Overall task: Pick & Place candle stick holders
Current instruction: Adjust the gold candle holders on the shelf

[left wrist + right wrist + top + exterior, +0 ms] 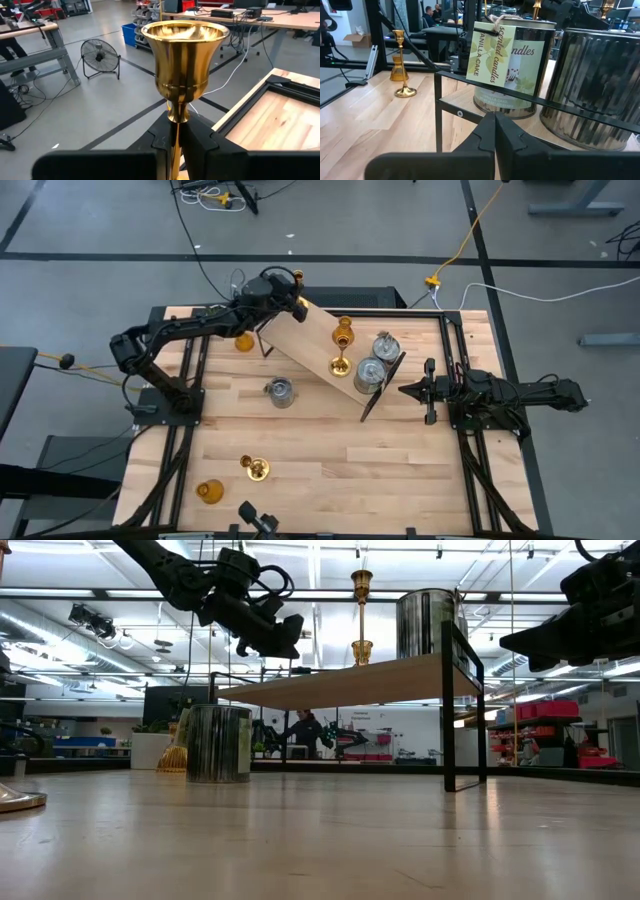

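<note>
Gripping a brass candlestick (184, 65) by its stem, the left gripper (176, 137) hangs over the wooden shelf's (310, 335) far end.
Its base is hidden below the fingers; right gripper (404, 391), shut and empty, waits beside the shelf's silver tins (370, 373).

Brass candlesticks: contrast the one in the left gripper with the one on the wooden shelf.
The slim shiny brass candlestick is clamped by its stem in the left gripper, its base resting on the shelf's far end; the second brass candlestick stands free and upright on the raised wooden shelf. Both share the shiny brass finish.
</note>
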Robot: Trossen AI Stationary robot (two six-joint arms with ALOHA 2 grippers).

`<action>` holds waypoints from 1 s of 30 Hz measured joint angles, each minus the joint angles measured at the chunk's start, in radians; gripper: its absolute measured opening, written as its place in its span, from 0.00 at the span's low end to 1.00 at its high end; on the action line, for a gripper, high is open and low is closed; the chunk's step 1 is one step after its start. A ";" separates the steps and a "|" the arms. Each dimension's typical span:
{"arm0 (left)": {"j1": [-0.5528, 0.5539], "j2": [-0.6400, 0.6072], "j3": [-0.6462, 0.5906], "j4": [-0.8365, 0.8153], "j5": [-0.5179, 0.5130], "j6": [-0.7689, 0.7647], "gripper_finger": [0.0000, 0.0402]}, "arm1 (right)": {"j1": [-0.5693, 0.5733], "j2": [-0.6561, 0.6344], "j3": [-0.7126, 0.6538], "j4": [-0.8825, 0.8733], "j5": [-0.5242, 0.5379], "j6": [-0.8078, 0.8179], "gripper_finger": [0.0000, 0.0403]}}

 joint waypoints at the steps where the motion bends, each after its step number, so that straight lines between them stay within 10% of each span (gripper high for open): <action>1: 0.000 0.000 0.000 0.000 -0.001 0.000 0.09 | 0.000 0.000 0.000 0.000 0.000 0.000 0.01; 30: -0.001 0.000 0.000 -0.003 -0.007 -0.002 0.10 | 0.000 0.000 0.000 0.000 0.000 0.000 0.01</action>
